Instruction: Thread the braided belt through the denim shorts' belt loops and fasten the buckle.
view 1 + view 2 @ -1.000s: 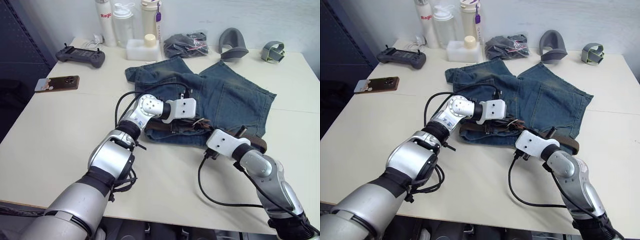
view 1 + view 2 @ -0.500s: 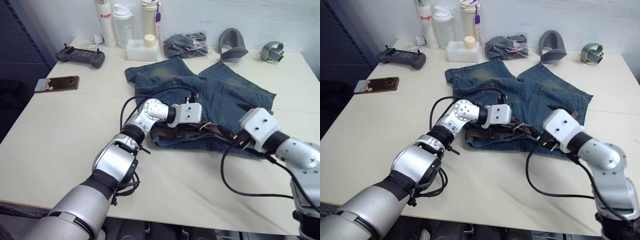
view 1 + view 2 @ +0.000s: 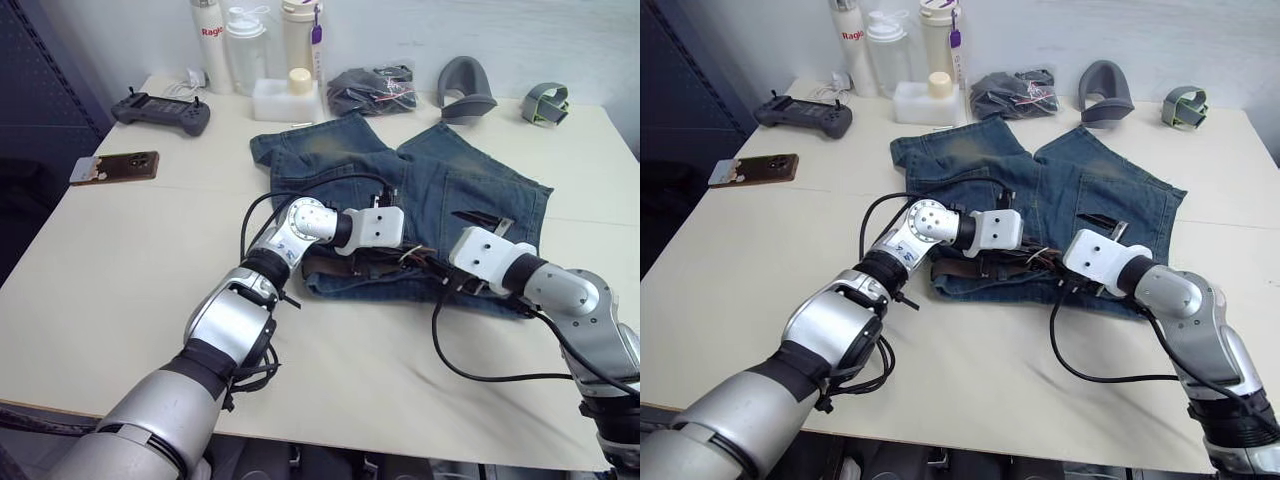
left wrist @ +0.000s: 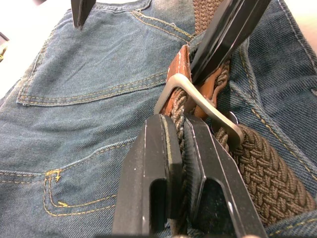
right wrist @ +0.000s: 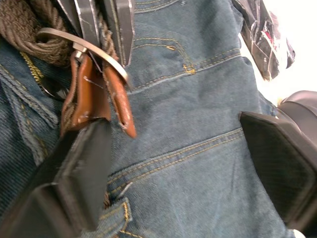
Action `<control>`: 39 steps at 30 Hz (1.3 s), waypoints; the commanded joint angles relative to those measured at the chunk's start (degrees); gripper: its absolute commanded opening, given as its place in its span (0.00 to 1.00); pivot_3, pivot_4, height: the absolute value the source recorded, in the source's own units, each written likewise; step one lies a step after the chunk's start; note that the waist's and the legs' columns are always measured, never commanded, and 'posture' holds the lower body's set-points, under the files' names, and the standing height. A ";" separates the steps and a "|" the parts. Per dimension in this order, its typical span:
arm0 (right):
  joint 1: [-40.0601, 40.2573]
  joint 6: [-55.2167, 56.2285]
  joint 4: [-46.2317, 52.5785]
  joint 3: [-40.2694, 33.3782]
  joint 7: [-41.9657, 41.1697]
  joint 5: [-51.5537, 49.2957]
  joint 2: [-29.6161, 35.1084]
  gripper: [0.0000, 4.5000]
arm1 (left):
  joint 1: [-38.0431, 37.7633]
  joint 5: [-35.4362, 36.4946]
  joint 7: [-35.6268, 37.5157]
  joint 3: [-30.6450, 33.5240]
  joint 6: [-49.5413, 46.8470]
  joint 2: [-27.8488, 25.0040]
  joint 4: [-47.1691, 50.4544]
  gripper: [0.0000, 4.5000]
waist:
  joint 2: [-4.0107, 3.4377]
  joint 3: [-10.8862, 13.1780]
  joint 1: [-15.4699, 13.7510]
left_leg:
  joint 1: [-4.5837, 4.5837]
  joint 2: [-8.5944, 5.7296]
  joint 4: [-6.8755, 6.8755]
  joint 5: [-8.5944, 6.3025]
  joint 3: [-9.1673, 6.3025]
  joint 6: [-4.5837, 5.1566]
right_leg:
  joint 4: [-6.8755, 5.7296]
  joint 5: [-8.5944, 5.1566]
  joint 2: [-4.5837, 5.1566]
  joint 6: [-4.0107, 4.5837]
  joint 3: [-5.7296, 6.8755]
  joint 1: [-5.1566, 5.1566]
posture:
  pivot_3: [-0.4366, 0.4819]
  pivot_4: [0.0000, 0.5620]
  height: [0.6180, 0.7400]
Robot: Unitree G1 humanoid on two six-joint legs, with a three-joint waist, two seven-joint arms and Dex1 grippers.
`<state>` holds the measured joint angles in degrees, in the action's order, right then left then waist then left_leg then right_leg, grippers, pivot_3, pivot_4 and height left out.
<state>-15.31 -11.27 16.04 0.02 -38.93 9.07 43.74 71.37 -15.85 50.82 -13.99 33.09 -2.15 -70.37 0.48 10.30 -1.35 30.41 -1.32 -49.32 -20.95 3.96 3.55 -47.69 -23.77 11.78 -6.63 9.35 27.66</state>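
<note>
Denim shorts point(image 3: 440, 190) lie flat on the counter point(image 3: 120, 270), centre to 1 o'clock, waistband toward 6. Braided belt point(image 3: 335, 264) runs along the waistband edge. Left pincer point(image 3: 400, 262) sits on the belt at mid-waistband; right pincer point(image 3: 440, 272) faces it from 3 o'clock, almost touching. Finger state of both is hard to read here, probably hidden by the white housings. Back row at 12: three bottles point(image 3: 245, 45), a white box point(image 3: 285, 98), dark bundled cloth point(image 3: 372, 88), two grey parts point(image 3: 465, 88). At 10 o'clock: a black controller point(image 3: 160, 110) and a phone point(image 3: 115, 166).
</note>
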 commanded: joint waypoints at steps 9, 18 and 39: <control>1.06 2.93 0.93 1.42 1.18 0.54 -1.12 0.01 | 1.37 5.52 6.18 3.23 -3.25 -0.29 2.91 0.00 | 0.00 0.00 0.01 | 0.01 -0.01 0.00 0.00 0.00 0.00 | 0.02 0.00 0.00 0.00 0.00 0.00 | 0.48 0.27 0.25; 1.09 3.39 0.25 0.06 0.73 -0.29 -0.40 0.00 | -0.25 13.08 16.24 7.58 -19.19 -8.57 13.44 0.83 | 0.00 0.00 0.25 | -0.01 0.01 0.00 0.02 -0.01 -0.02 | -0.02 0.00 -0.04 0.01 0.00 0.01 | 0.48 0.27 0.25; 2.97 2.97 2.44 -2.57 0.05 -1.02 1.95 0.00 | -27.12 16.55 30.15 -7.36 -56.19 -25.25 53.27 0.01 | -0.05 -0.03 0.70 | -0.07 0.03 0.00 0.02 -0.09 -0.02 | 0.00 -0.02 -0.08 0.04 -0.05 -0.09 | 0.48 0.27 0.25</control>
<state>-12.53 -8.84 15.92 0.67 -39.31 7.95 44.39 45.91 3.05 80.18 -19.19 -22.55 -25.62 -17.20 0.42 10.26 -0.65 30.33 -1.29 -49.32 -20.93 3.87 3.53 -47.70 -23.79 11.71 -6.58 9.29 27.56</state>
